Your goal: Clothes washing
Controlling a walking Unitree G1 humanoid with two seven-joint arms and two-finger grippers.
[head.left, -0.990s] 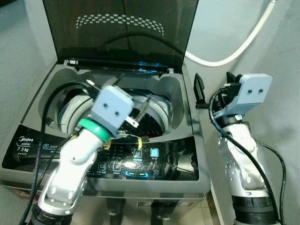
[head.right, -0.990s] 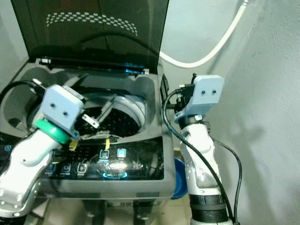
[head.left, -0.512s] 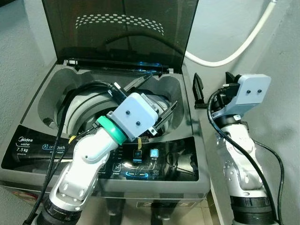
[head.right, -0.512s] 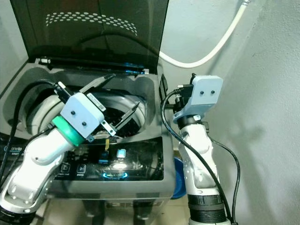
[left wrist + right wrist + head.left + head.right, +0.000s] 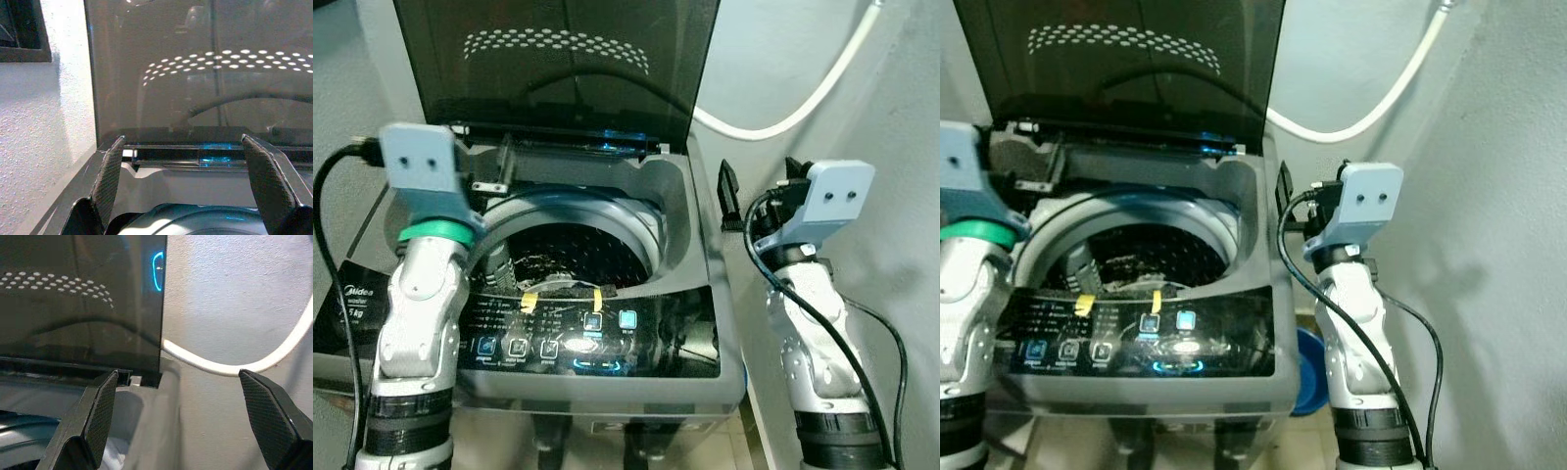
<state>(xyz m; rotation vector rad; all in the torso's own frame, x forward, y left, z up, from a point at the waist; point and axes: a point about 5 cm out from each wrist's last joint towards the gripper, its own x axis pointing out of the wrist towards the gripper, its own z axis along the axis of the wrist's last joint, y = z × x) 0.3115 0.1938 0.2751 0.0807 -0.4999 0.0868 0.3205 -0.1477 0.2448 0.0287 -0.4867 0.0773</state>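
The grey top-loading washing machine [image 5: 705, 294] stands with its dark tinted lid [image 5: 558, 59] upright. Its drum [image 5: 573, 257] is dark and I cannot make out what lies in it. My left gripper [image 5: 495, 171] is raised over the machine's left rear rim, open and empty, and points at the lid [image 5: 195, 73]; its fingers [image 5: 110, 178] stand wide apart. My right gripper [image 5: 759, 181] hovers beside the machine's right rear corner, open and empty, its fingers [image 5: 100, 413] spread towards the lid's edge [image 5: 159, 308].
The lit control panel [image 5: 597, 333] runs along the machine's front, with two yellow tape strips [image 5: 529, 298] at the drum's rim. A white hose [image 5: 783, 110] curves across the wall behind. The wall is close on the right. A blue object [image 5: 1308, 384] lies on the floor beside the machine.
My left arm has pulled back from over the drum and swung across to the machine's left side, uncovering the drum. The right arm has stayed where it was.
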